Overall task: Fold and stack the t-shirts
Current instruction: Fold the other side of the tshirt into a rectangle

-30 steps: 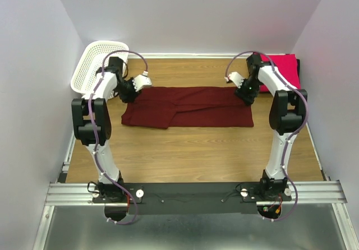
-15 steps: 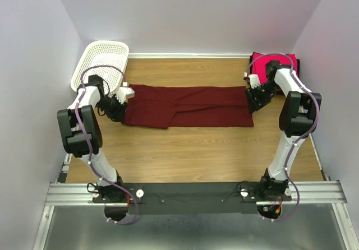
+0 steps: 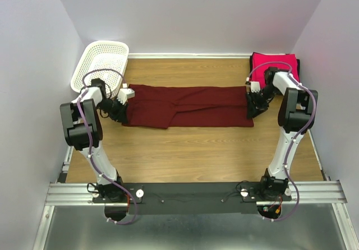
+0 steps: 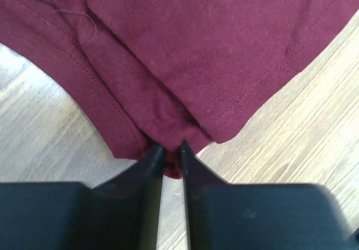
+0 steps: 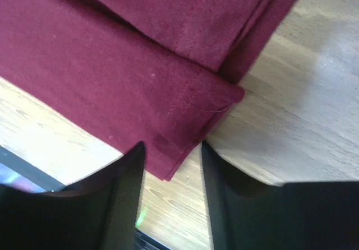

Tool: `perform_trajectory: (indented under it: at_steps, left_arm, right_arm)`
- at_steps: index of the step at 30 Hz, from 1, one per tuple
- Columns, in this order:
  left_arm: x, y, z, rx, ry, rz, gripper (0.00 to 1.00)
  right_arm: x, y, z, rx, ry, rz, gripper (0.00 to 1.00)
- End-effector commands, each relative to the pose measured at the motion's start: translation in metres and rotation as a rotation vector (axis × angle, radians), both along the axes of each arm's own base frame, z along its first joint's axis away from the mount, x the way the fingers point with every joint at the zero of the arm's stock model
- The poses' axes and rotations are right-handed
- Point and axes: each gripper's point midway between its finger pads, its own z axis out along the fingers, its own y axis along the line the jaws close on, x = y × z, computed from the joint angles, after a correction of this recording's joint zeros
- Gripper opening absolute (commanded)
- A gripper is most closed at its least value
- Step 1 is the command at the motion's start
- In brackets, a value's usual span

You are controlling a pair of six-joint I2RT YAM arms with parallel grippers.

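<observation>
On wooden table [image 3: 190, 143], find maroon t-shirt [image 3: 188, 105] lying as long band across centre. Note left gripper [image 4: 168, 149] clamped on 1 corner hem, right gripper [image 5: 171, 149] open astride opposite corner. Close right first; then drag both ends a little toward the front and let go.

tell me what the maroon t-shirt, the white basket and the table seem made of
The maroon t-shirt: soft knit cloth, probably cotton jersey, matte; fine fuzzy texture and stitched hems show. The white basket: likely plastic, smooth, with moulded mesh holes. The table: wood or wood-look laminate, smooth satin; grain lines show, but which is unclear.
</observation>
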Motion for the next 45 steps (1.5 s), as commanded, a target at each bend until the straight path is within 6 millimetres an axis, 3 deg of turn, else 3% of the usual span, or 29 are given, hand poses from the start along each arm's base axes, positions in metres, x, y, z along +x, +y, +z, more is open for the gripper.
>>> perform_trajectory:
  at_steps: [1,4,9,13,14,16,18,19,21,23,25,27,30,32,33,36,42,45]
  left_arm:
    - [-0.013,0.003,-0.017,0.019,0.064,0.019,0.15]
    - [-0.026,0.006,-0.021,0.053,0.082,0.014,0.01]
    - [-0.057,0.01,-0.027,0.105,0.126,-0.002,0.0]
    - [-0.073,0.009,-0.022,0.119,0.127,-0.008,0.0]
    - [-0.076,0.008,-0.021,0.118,0.13,-0.007,0.0]
    - [-0.074,0.01,-0.017,0.13,0.114,-0.001,0.04]
    - [-0.068,0.014,-0.009,0.13,0.083,0.018,0.29]
    - [-0.064,0.014,0.002,0.118,0.048,0.02,0.34]
    - [-0.056,0.016,0.02,0.104,-0.017,-0.012,0.39]
    - [-0.063,0.009,0.039,0.065,-0.049,-0.059,0.4]
    - [-0.065,0.005,0.051,0.057,-0.098,-0.11,0.43]
    - [-0.065,0.0,0.059,0.059,-0.144,-0.132,0.44]
    - [-0.083,-0.016,0.052,0.006,-0.088,-0.188,0.44]
    - [-0.088,-0.02,0.044,-0.011,-0.052,-0.191,0.44]
    - [-0.092,-0.024,0.039,-0.018,-0.034,-0.202,0.44]
    - [-0.09,-0.03,0.03,-0.025,-0.014,-0.189,0.44]
    - [-0.083,-0.042,0.018,-0.08,0.046,-0.156,0.44]
    - [-0.08,-0.046,0.011,-0.099,0.077,-0.141,0.44]
  right_arm:
    - [-0.014,0.001,-0.028,0.011,0.083,-0.019,0.44]
    - [-0.02,-0.004,-0.034,-0.016,0.101,-0.007,0.23]
    - [-0.031,-0.015,-0.029,-0.076,0.094,0.031,0.01]
    - [-0.038,-0.025,-0.019,-0.122,0.078,0.047,0.0]
    - [-0.038,-0.028,-0.016,-0.143,0.066,0.054,0.02]
    - [-0.036,-0.03,-0.01,-0.151,0.053,0.055,0.24]
    - [-0.027,-0.025,0.012,-0.128,-0.001,0.048,0.46]
    - [-0.023,-0.021,0.021,-0.103,-0.025,0.045,0.48]
    - [-0.012,-0.003,0.055,-0.019,-0.11,0.036,0.51]
    - [-0.011,0.022,0.077,0.091,-0.142,0.03,0.52]
    - [-0.016,0.054,0.088,0.156,-0.15,0.055,0.53]
    - [-0.02,0.1,0.096,0.227,-0.172,0.111,0.52]
    - [-0.033,0.164,0.096,0.332,-0.145,0.175,0.46]
    - [-0.03,0.195,0.094,0.385,-0.148,0.172,0.46]
    - [-0.038,0.219,0.095,0.426,-0.135,0.208,0.46]
    - [-0.049,0.267,0.088,0.49,-0.092,0.237,0.46]
    - [-0.073,0.332,0.07,0.524,-0.042,0.258,0.48]
    - [-0.08,0.352,0.06,0.52,-0.024,0.253,0.51]
